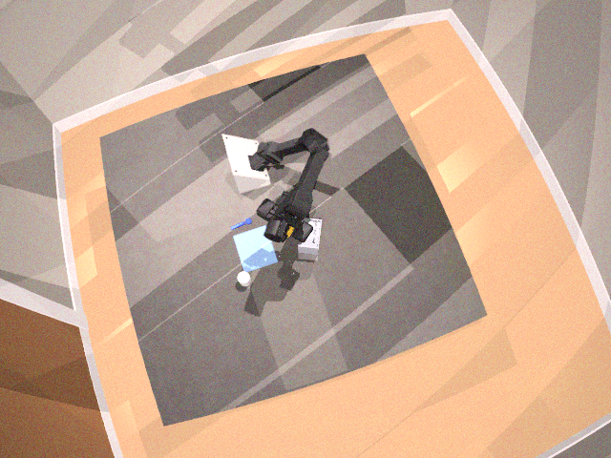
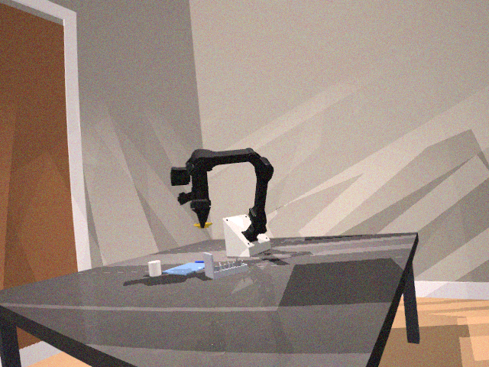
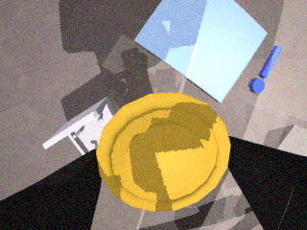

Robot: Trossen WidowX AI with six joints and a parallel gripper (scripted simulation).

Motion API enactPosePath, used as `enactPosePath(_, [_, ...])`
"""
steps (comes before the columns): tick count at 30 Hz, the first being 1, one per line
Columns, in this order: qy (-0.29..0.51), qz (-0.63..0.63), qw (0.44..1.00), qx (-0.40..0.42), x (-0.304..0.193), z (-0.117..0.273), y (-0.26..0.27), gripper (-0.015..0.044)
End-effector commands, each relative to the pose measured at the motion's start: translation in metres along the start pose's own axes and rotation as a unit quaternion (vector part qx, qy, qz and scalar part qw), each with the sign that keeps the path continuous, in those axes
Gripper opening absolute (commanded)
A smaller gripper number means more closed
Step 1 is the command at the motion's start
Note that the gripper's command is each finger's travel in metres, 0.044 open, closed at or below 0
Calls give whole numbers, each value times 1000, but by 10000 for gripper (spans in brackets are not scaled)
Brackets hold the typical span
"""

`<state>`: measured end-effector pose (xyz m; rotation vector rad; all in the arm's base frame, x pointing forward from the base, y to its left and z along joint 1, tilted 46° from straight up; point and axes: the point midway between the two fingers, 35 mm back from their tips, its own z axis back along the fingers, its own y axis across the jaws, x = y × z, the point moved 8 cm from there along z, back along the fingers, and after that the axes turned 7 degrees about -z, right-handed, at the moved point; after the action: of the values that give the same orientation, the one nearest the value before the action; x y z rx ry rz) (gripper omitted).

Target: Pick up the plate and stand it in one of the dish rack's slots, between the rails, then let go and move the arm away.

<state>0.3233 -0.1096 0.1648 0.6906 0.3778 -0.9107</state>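
The yellow plate (image 1: 289,231) (image 2: 197,225) (image 3: 187,165) is lifted well above the table and lies roughly flat. My gripper (image 2: 202,226) (image 3: 163,151) is shut on it, one finger at each side of the plate in the wrist view. In the top view the gripper and arm hide most of the plate. The light grey dish rack (image 1: 308,250) (image 2: 208,265) (image 3: 80,125) stands on the table below the gripper, with small rails along its top and a higher wall at one end. The plate is apart from the rack, and partly covers it in the wrist view.
A light blue square mat (image 1: 249,246) (image 2: 183,269) (image 3: 227,48) lies beside the rack. A white cylinder (image 1: 243,278) (image 2: 154,267) stands at the mat's corner. A blue object (image 1: 241,224) (image 2: 199,261) (image 3: 271,62) lies on the mat's other side. The arm's white base (image 1: 240,155) (image 2: 235,237) stands behind.
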Motion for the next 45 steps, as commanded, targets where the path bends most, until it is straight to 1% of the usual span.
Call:
enactPosePath(1, [-1, -72, 997, 2, -23, 2, 5, 0])
enactPosePath(8, [-2, -191, 982, 2, -57, 1, 11, 0])
enactPosePath(15, [-1, -307, 952, 3, -91, 0, 13, 0])
enactPosePath(22, [0, -418, 908, 4, -124, -3, 11, 0])
enactPosePath(30, [3, -535, 845, 4, -159, -7, 5, 0])
enactPosePath(38, [2, -543, 840, 3, -162, -8, 4, 0])
enactPosePath(45, [-72, -491, 868, -26, -163, -30, 1, 0])
